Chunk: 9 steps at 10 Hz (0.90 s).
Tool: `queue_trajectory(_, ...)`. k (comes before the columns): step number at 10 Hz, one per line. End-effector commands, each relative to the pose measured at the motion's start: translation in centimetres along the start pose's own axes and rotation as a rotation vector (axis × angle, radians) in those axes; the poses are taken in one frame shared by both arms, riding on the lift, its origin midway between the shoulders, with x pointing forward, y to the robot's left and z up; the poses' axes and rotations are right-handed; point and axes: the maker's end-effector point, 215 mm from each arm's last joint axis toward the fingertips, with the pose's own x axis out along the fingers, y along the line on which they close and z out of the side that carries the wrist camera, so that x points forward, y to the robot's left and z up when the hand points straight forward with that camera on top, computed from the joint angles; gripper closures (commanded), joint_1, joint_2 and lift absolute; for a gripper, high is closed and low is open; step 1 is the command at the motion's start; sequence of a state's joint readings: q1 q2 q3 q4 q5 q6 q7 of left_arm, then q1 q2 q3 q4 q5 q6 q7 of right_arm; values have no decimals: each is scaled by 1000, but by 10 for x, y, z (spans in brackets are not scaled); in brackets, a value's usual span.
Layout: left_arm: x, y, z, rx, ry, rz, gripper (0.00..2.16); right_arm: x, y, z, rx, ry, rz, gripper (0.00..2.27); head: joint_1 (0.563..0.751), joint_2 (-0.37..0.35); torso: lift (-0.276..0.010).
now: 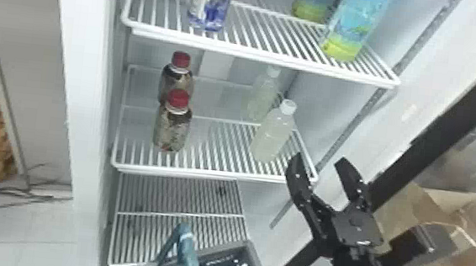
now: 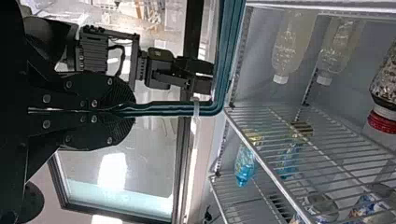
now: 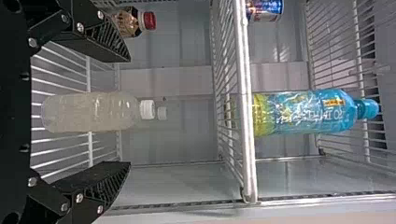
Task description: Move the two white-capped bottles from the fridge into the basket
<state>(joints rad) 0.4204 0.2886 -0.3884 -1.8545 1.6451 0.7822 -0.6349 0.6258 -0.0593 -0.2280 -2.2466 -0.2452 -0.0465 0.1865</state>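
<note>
Bottles (image 1: 271, 136) stand upright, white caps (image 1: 288, 106) pointing up.

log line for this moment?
right black gripper: open, facing front cloudy white-capped bottle | that and rear matching bottle: on white wire shelf | left black gripper: shut on teal basket handle

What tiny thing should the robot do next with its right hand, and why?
I'd ease the right gripper a little toward the nearer white-capped bottle. Its fingers are open, the bottle lines up with the gap between them, and it stands upright on the shelf, so it looks ready to grab.
</note>
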Motion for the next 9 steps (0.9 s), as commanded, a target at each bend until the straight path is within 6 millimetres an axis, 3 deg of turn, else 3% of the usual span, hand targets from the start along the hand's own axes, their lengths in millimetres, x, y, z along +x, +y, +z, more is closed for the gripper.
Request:
queue_trajectory(1,1,0,-1,0,9,0,1122,8,-1,-11,4,11,3,233,695,-350,-260)
queue_trajectory(5,3,1,-4,-10,18,-1,1124,36,-3,-51,0,62,21,101,695,-350,-260)
queue_trajectory(9,4,2,-6,-15,29,1,1124,70,1,-69,-2,70,45,99,695,-350,-260)
